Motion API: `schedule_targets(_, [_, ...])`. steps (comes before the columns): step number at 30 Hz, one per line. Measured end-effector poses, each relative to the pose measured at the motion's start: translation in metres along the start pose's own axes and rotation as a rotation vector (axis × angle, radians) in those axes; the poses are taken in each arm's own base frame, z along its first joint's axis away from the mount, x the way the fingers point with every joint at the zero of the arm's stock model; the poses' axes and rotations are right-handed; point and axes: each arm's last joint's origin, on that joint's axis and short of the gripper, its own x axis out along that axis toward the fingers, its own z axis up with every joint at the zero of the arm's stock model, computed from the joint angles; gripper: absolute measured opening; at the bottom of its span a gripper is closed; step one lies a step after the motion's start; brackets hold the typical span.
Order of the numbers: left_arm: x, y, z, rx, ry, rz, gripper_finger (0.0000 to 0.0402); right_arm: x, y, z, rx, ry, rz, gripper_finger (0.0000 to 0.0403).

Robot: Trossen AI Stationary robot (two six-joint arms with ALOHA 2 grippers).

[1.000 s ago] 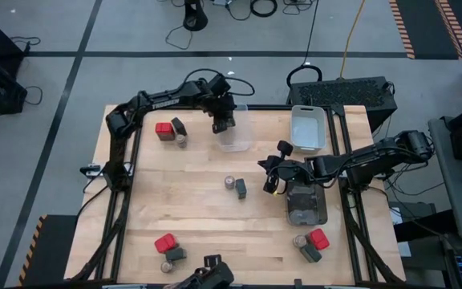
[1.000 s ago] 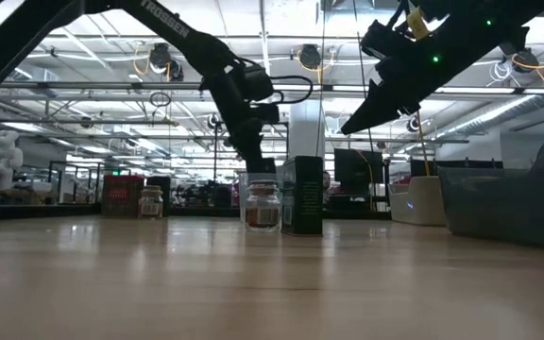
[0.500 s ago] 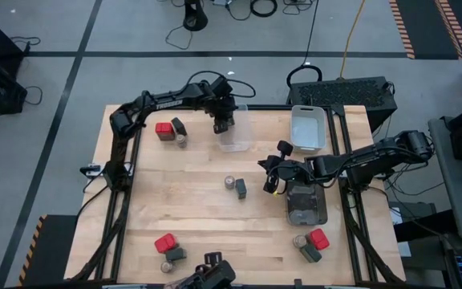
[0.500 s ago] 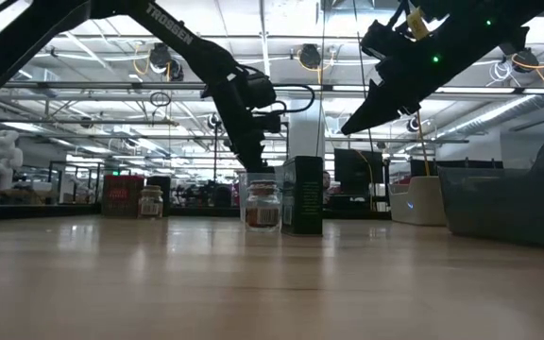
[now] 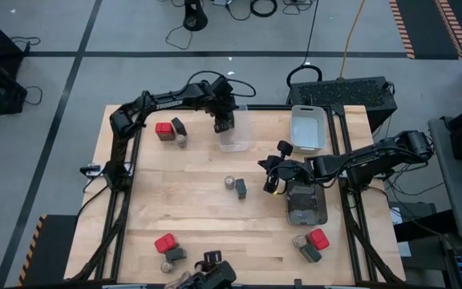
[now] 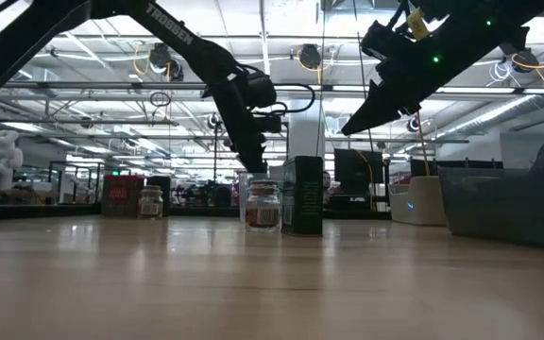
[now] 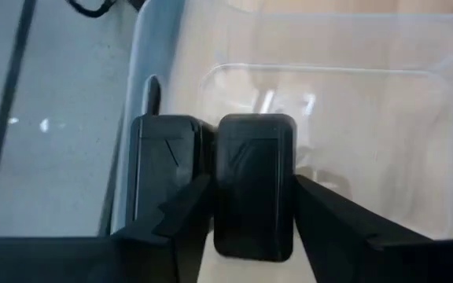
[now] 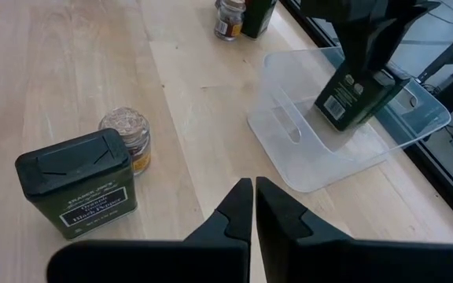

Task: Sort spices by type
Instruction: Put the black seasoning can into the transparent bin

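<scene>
1. Dark tin [image 7: 254, 185] sits between the left gripper [image 5: 224, 124] fingers in my left wrist view, over the clear bin [image 5: 233, 128] at the far edge of the table [image 5: 191, 209]. A second dark tin [image 7: 166, 177] stands just beside it in the same bin.
2. I see the fingers [image 7: 183, 208] flanking the tin's lower sides. Whether they press on it or have let go I cannot tell.
3. My right wrist view shows that tin [image 8: 358, 98] tilted inside the clear bin, with the left gripper above it.
4. Right gripper [image 5: 271, 183] hangs above the table just right of the centre, beside the dark bin [image 5: 305, 205]. Its fingers [image 8: 246, 206] are pressed together, holding nothing.
5. Centre of the table: one tan-topped jar [image 5: 228, 182] and one dark tin [image 5: 241, 189], just beside each other.
6. Far-left corner: red tin [image 5: 164, 130], dark tin [image 5: 177, 125] and jar [image 5: 182, 140] in a tight cluster.
7. Near-left corner: red tin [image 5: 165, 243], dark tin [image 5: 176, 254], jar [image 5: 167, 267] close together.
8. Near-right corner: red tin [image 5: 318, 238], dark tin [image 5: 310, 254], jar [image 5: 299, 240] close together.
9. White bin [image 5: 307, 127] stands at the far-right corner.
</scene>
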Motion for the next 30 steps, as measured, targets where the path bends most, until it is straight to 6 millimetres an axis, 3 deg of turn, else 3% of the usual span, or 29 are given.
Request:
schedule_targets(6, [0.000, -0.002, 0.001, 0.005, 0.022, 0.036, 0.0227, 0.000, 0.000, 0.000, -0.001, 0.001, 0.000, 0.0000])
schedule_targets(18, [-0.003, -0.017, 0.006, 0.041, 0.038, 0.037, 0.0230, 0.000, 0.000, 0.000, -0.008, 0.001, 0.000, 0.0000])
schedule_targets(24, [-0.028, -0.018, 0.011, 0.051, 0.039, 0.124, 0.0231, 0.000, 0.000, 0.000, -0.008, 0.000, 0.000, 0.0000])
schedule_targets(30, [-0.072, -0.023, 0.014, 0.048, 0.003, 0.174, 0.0231, 0.000, 0.001, 0.000, -0.008, 0.003, 0.029, 0.0000])
